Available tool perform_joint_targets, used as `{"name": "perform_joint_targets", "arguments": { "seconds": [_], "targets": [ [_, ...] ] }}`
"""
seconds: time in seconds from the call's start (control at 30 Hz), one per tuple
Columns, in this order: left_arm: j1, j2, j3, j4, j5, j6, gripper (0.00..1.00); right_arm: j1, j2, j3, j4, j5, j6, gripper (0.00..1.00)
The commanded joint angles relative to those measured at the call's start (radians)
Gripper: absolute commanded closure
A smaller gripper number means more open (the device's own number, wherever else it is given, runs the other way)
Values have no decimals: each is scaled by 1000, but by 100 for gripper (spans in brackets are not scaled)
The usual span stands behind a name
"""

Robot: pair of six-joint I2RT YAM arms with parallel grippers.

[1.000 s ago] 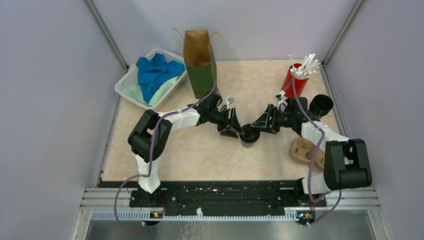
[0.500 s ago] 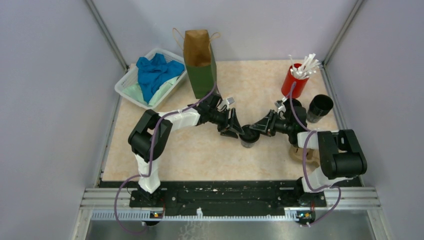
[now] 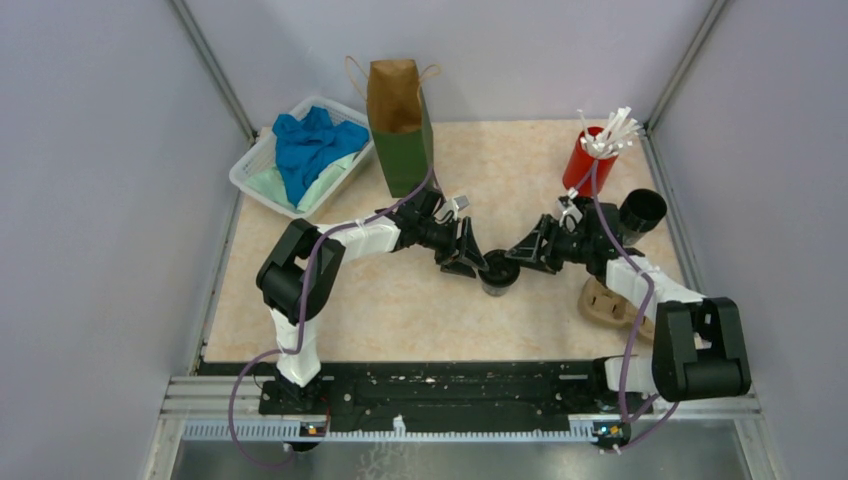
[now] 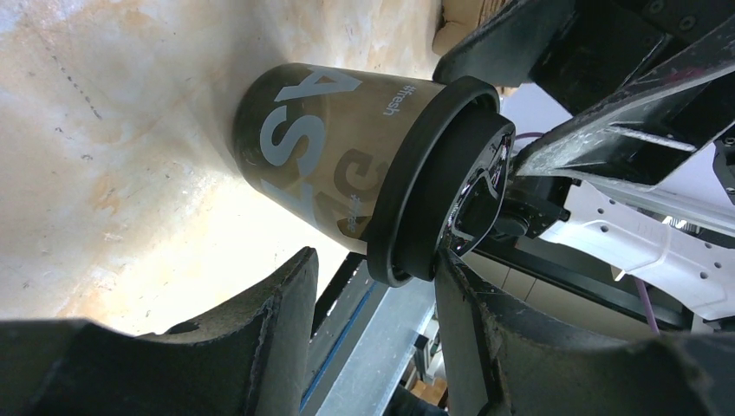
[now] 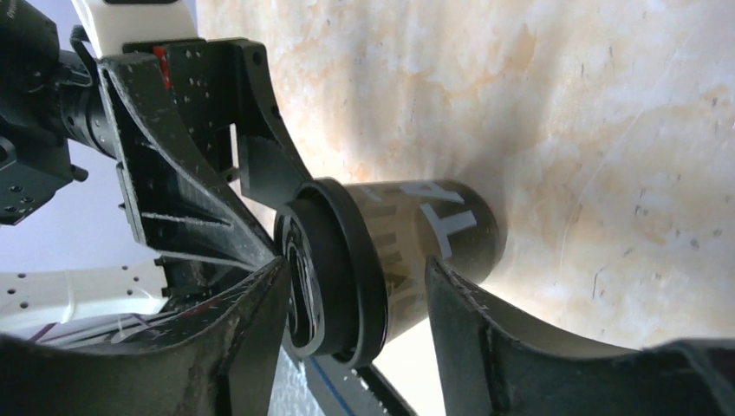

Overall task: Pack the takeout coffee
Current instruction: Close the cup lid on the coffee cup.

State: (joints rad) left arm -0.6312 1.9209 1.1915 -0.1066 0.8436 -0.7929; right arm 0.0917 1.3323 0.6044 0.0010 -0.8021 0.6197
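Observation:
One black takeout coffee cup [image 3: 498, 271] with a black lid stands upright mid-table. My left gripper [image 3: 470, 258] is at its left side and my right gripper [image 3: 525, 252] at its right side. In the left wrist view the cup [image 4: 312, 156] has white lettering; my left gripper [image 4: 373, 269] is open, its fingertips straddling the lid's edge. In the right wrist view my right gripper [image 5: 351, 277] is open, one finger over the lid top and one beside the cup wall [image 5: 442, 230]. A second black cup [image 3: 641, 211] stands at the far right.
A brown paper bag [image 3: 398, 120] stands open at the back centre. A white basket [image 3: 250, 170] with blue cloth is at the back left. A red cup of white sticks [image 3: 590, 160] is at the back right. A tan pulp carrier [image 3: 603, 300] lies near the right arm.
The right arm's elbow swung in towards the table, then back out to the right. Both grippers stayed at the cup. The left arm and the cup have not moved.

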Motion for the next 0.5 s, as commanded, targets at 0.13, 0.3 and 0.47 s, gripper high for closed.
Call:
{"name": "perform_joint_targets", "arguments": {
  "seconds": [0.13, 0.3, 0.47],
  "targets": [
    [-12, 80, -49, -103, -162, 71, 43, 7, 9, -54, 12, -23, 11, 54],
    [-12, 82, -49, -106, -163, 75, 43, 1, 93, -163, 229, -20, 109, 66],
    [-12, 81, -44, -108, -162, 74, 43, -1, 83, -231, 355, -44, 179, 67]
  ]
}}
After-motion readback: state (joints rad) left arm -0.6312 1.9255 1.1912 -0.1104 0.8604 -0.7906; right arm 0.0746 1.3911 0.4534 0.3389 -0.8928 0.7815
